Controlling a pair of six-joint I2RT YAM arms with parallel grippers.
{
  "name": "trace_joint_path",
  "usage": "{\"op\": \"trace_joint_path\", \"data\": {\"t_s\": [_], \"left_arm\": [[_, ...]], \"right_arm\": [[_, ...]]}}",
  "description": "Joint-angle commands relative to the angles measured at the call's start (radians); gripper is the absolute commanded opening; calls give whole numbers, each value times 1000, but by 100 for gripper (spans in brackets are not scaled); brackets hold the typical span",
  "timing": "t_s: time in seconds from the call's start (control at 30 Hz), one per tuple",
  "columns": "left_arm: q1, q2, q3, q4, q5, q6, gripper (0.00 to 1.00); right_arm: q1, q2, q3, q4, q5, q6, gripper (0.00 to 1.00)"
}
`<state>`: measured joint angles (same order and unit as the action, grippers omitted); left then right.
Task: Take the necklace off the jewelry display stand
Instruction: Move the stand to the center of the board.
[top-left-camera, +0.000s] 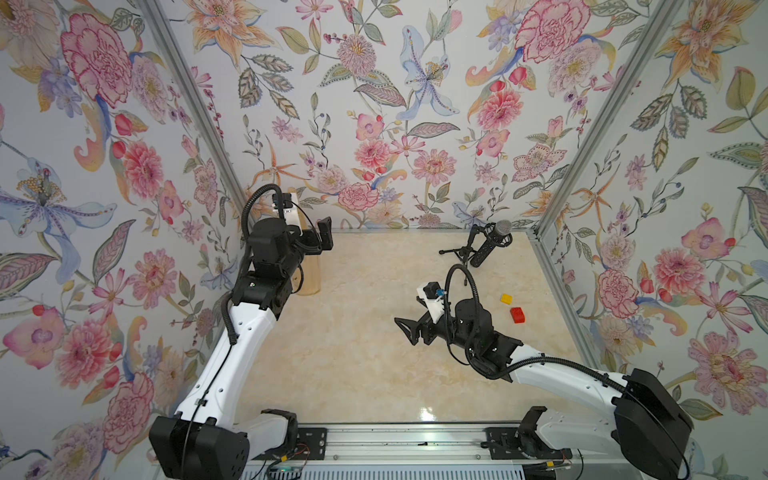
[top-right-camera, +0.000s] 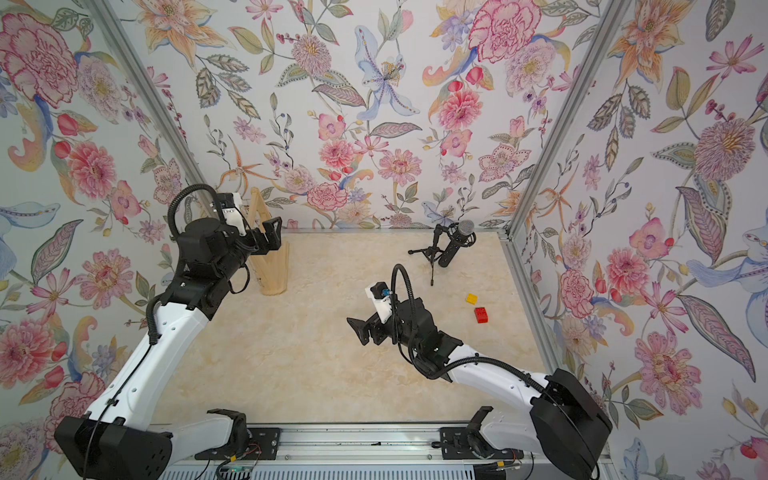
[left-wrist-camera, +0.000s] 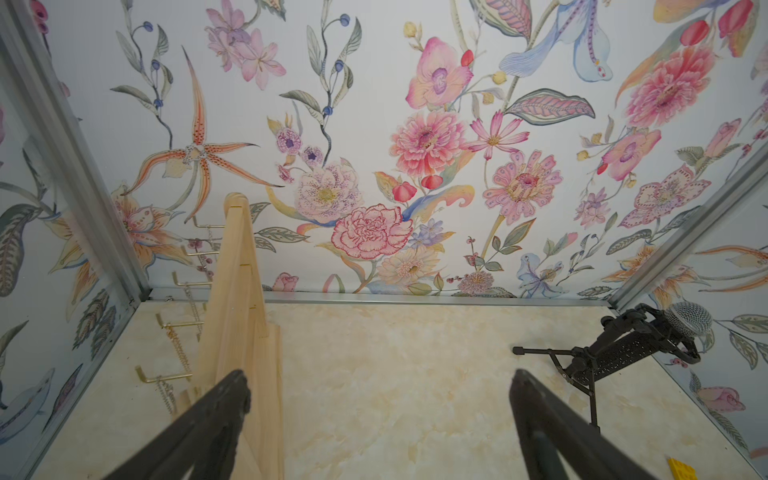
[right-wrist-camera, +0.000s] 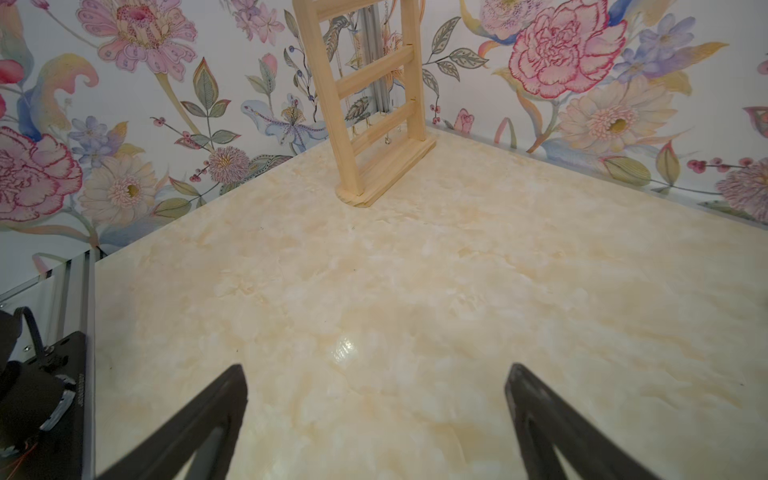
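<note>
Jewelry display stand (right-wrist-camera: 376, 71), pale wood, upright

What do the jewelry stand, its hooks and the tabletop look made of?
Jewelry display stand: pale wood with visible grain, matte, seemingly unvarnished.
Hooks: thin gold-toned metal wire, shiny; possibly brass or plated.
Tabletop: cream marble pattern with a glossy glare spot; real stone or printed laminate, cannot tell.

Floral wallpaper walls (top-left-camera: 415, 104) enclose a glossy cream marble-patterned tabletop (top-left-camera: 353, 353)
</note>
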<state>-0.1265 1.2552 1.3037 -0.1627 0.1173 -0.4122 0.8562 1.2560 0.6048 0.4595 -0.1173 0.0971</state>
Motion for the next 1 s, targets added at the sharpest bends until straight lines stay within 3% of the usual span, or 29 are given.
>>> {"op": "trace_joint_path", "data": {"t_s": [0.0,0.13,0.33,0.63,0.97], "left_arm": [[63,56,86,-164,-21,-61,99],[113,128,177,-257,-127,-34,94],[160,222,214,-283,-149,-28,87],[161,345,267,-293,-74,-28,74],[118,346,240,-286,-128,-50,73]], "right_arm": [[43,45,-62,150,5,-90,99],[47,90,-88,221,7,-83,100],[57,151,-84,239,18,-92,100],[115,194,-42,185,62,-158,100],[124,193,-40,180,73,-163,100]]}}
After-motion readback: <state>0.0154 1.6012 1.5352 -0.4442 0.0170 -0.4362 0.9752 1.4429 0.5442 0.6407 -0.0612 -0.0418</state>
